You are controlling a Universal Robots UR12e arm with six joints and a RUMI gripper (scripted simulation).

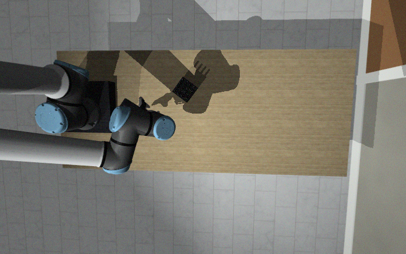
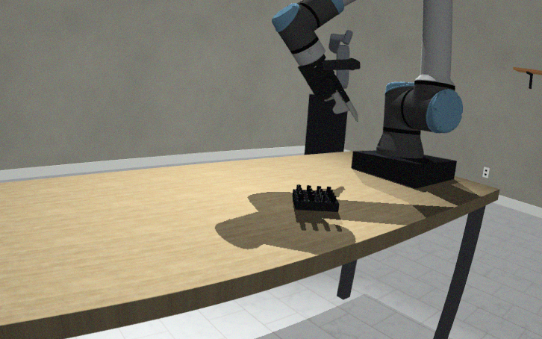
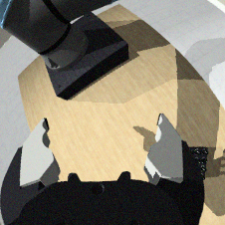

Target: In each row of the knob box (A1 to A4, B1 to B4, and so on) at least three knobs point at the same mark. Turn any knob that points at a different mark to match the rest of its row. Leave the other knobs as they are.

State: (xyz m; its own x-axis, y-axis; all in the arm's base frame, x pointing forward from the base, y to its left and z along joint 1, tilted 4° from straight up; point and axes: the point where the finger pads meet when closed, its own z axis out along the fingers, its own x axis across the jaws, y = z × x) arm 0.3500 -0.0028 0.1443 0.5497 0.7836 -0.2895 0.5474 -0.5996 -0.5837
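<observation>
The black knob box (image 1: 184,89) (image 2: 315,205) (image 3: 200,161) sits on the wooden table (image 1: 277,113) (image 2: 138,219) (image 3: 95,149), turned at an angle to the table's edges in the top view. Several black knobs stand up from it in rows. Their pointers and marks are too small and dark to read. In the wrist view only part of the box shows, at the right edge behind a jaw. My gripper (image 2: 346,113) (image 3: 103,116) is open and empty, its jaws wide apart. It hangs high above the table, off to the arm-base side of the box.
The arm's black base block (image 1: 103,91) (image 2: 399,169) (image 3: 90,60) stands at one end of the table. The arm's shadow falls over and around the box. A tall dark block (image 2: 325,130) stands behind the table in the exterior view.
</observation>
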